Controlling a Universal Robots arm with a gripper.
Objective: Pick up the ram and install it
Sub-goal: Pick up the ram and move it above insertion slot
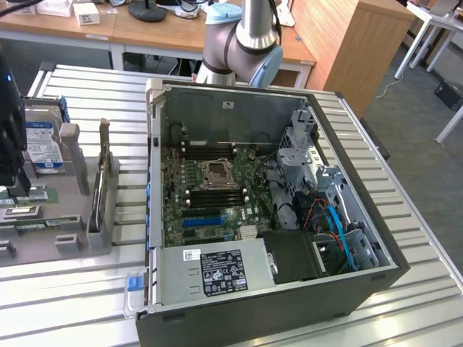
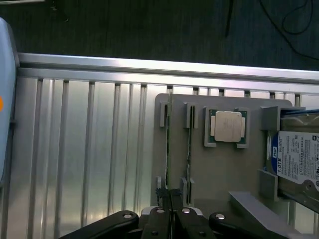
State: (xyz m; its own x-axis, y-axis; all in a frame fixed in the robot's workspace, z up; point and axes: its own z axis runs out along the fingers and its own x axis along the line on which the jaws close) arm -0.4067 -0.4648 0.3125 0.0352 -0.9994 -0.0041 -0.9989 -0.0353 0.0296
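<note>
Counter [image 1: 79, 296]: slatted metal, carrying everything below.
Case [image 1: 275, 307]: open computer tower lying on its side, centre of the exterior view; motherboard [image 1: 210, 191] exposed inside.
Arm [image 1: 242, 32]: rises behind the case, top centre of the exterior view.
Holder [image 2: 224, 172]: grey tray on the counter, at the exterior view's left, well apart from the motherboard.
Drive [image 2: 299, 152]: hard disk resting in the holder's end bay.
End effector [image 2: 170, 195]: over the holder, fingers drawn together and pinching the top edge of the ram.
Ram [image 2: 168, 144]: thin green stick lifted out of the holder's outermost slot.
Spare [image 2: 189, 147]: second stick, upright in the next slot, just beside the ram.
Processor [image 2: 228, 125]: square silver chip seated between the spare and the drive.
</note>
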